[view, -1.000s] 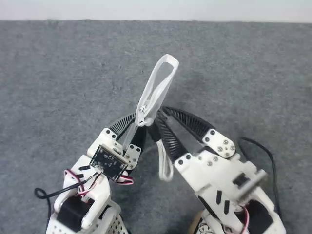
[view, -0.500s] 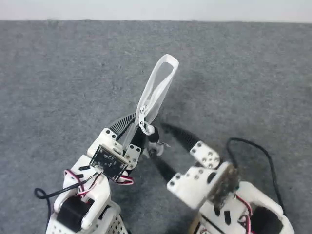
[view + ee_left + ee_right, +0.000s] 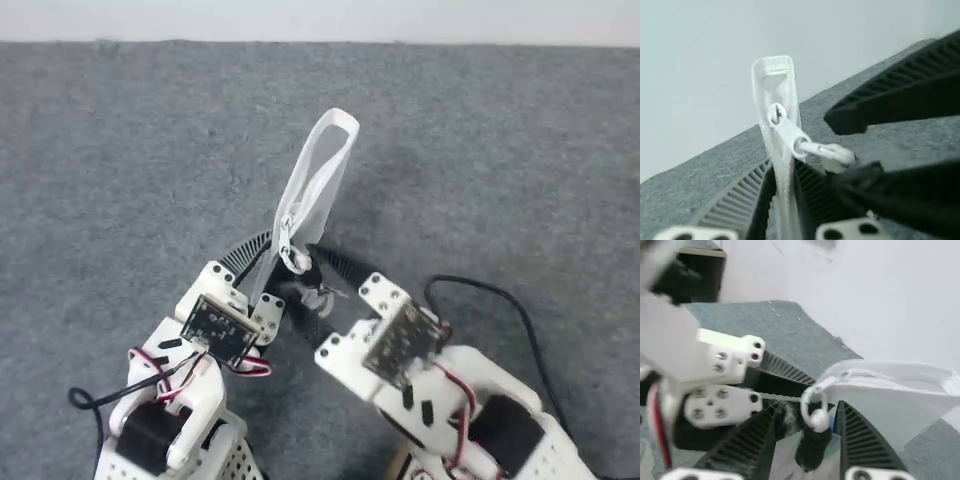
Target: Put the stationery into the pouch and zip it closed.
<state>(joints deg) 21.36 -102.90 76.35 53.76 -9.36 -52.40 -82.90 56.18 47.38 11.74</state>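
White mesh pouch [image 3: 318, 180], narrow and edge-on, stands at centre tilted toward 1 o'clock, its base clamped in the left gripper [image 3: 272, 258]. The grey felt mat [image 3: 500, 150] extends from 9 round to 3 o'clock. In the right wrist view, the right gripper [image 3: 810, 409], ribbed fingers parted, straddles the beaded zipper pull [image 3: 816, 419].

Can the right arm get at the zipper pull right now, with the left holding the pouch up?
Probably yes. The right gripper is open, and the zipper pull hangs between its fingers with nothing in between. The left gripper clamps the pouch upright below the pull, so it leaves the pull free.
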